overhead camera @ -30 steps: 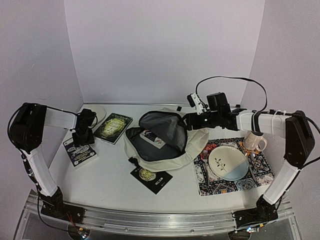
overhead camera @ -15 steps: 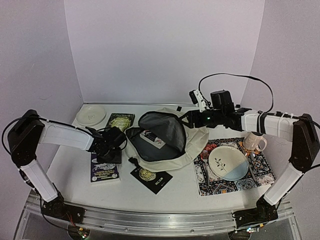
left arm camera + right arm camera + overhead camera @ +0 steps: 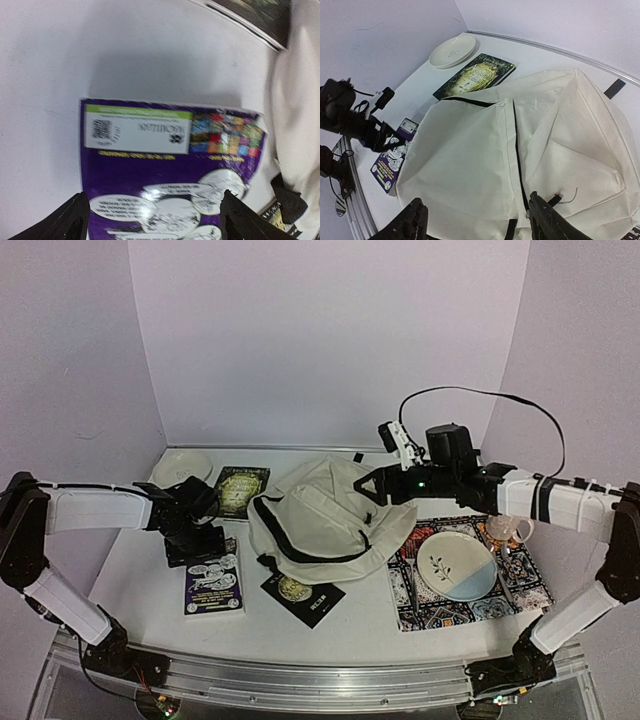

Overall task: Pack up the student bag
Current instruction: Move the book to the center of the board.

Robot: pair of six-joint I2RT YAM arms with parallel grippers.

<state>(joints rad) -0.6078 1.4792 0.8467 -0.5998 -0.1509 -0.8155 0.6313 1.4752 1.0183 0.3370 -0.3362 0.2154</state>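
- Claws first: left claw (image 3: 156, 220) is spread wide with nothing between its fingers. It hangs just over the purple book (image 3: 212, 585), which lies flat on the table left of the bag (image 3: 325, 520).
- Right claw (image 3: 479, 220) is spread too and holds nothing; it hovers over the bag's right side.
- Bag lies slumped mid-table with its flap down over the mouth (the dark zipper line crosses the cloth, so from above the opening looks shut).
- Green book (image 3: 240, 490) sits just beside the bag's far-left corner, and a black booklet (image 3: 303, 598) lies at its near edge.
- Step in hand, as I read it: get the purple book into the bag.
- Doing it well probably starts on the right. That claw should pinch one layer of flap close to the zipper, then lift it up and away from the left claw so the mouth gapes and stays open.
- On the left, the fingers seem to stand roughly at the book's two long sides. Coming straight down and closing squarely across them should hold it (a skewed bite would likely spin it).
- Carry the book in low and edge-first towards the bag, so it does not snag the cloth or nudge the booklet.
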